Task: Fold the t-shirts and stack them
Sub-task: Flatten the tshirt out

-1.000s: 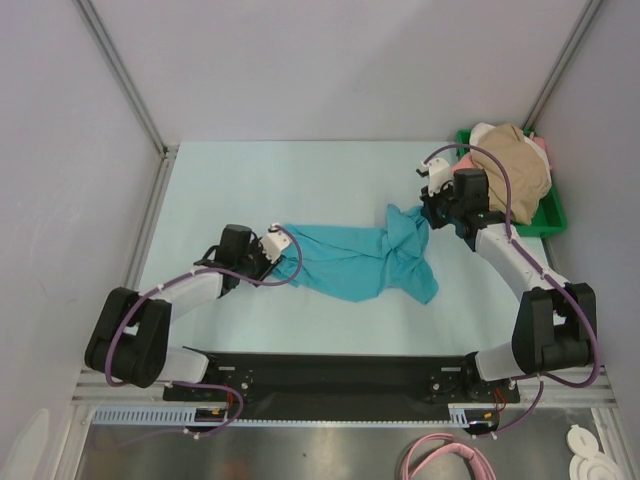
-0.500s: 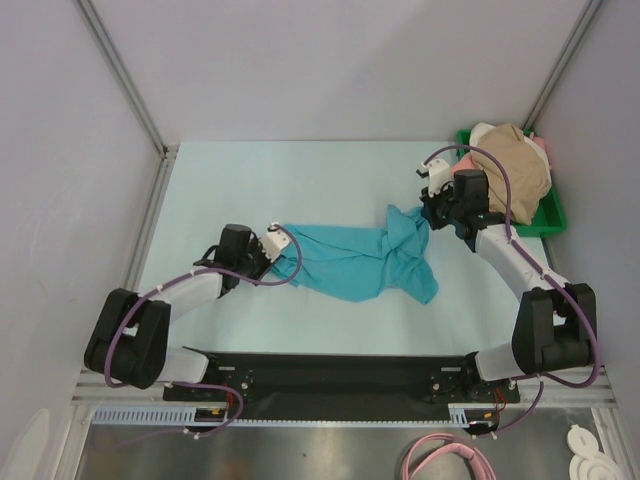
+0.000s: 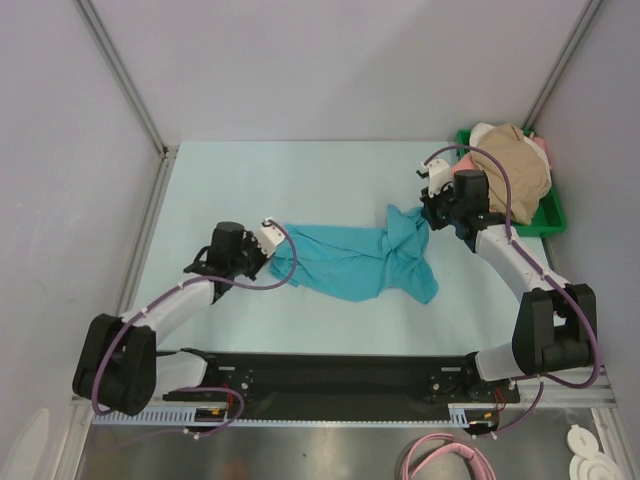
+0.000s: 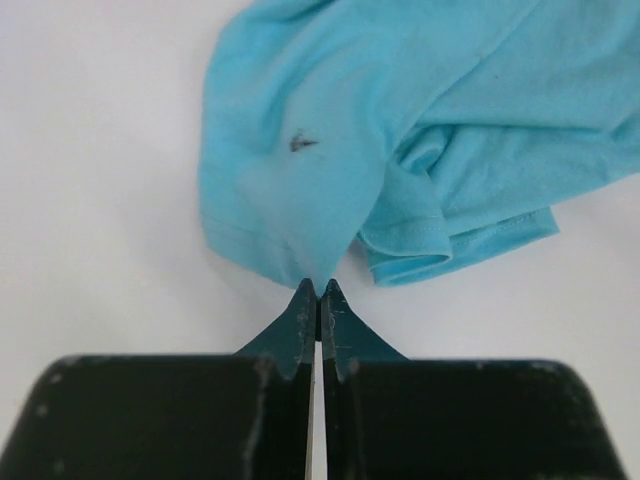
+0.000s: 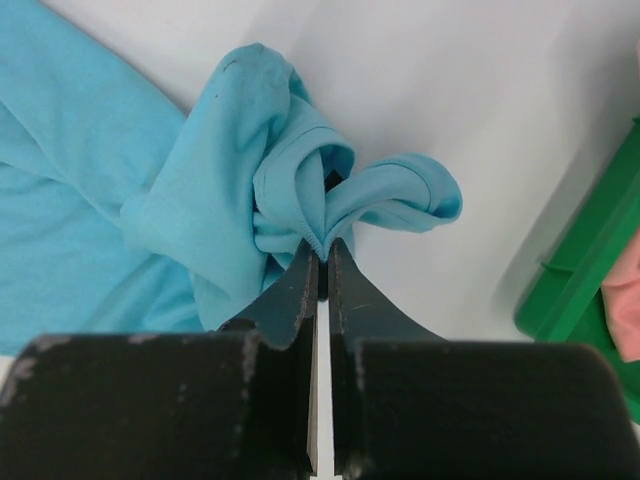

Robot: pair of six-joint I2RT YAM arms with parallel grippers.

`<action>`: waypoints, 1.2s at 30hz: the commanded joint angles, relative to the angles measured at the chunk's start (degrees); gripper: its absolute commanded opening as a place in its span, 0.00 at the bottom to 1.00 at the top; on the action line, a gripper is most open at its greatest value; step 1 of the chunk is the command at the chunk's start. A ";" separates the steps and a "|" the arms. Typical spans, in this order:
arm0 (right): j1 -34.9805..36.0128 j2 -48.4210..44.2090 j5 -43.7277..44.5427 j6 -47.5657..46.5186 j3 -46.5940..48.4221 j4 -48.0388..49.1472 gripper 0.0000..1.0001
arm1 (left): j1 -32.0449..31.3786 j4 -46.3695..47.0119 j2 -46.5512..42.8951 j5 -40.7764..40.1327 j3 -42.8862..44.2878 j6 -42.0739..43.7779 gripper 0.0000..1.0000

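the left tool [image 4: 318, 290] had drawn up, lifting an edge of the teal t-shirt [image 3: 350, 262] lying mid counter [image 3: 250, 190]. it and the right tool [image 5: 322, 252] each clamped an edge; pulling evenly apart should flatten it.

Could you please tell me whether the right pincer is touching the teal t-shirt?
Touching. The right wrist view shows the right pincer shut on a bunched hem of the teal t-shirt.

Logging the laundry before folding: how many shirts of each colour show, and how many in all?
teal shirt: 1
tan shirt: 1
pink shirt: 1
white shirt: 1
Total: 4; pink and white show only as slivers in the green tray.
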 commanded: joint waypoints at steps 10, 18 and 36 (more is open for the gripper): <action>-3.50 -2.29 0.95 -2.62 -1.31 -0.51 0.00 | 0.22 -0.40 -21.55 -11.91 -0.58 0.93 0.00; -5.08 5.27 6.48 -2.63 1.76 -1.20 0.00 | 0.31 6.70 -19.54 -21.76 -1.64 2.08 0.00; -4.92 -15.11 -10.21 -24.31 -9.93 -12.45 0.47 | 0.31 10.24 -18.40 -22.38 -2.43 0.85 0.00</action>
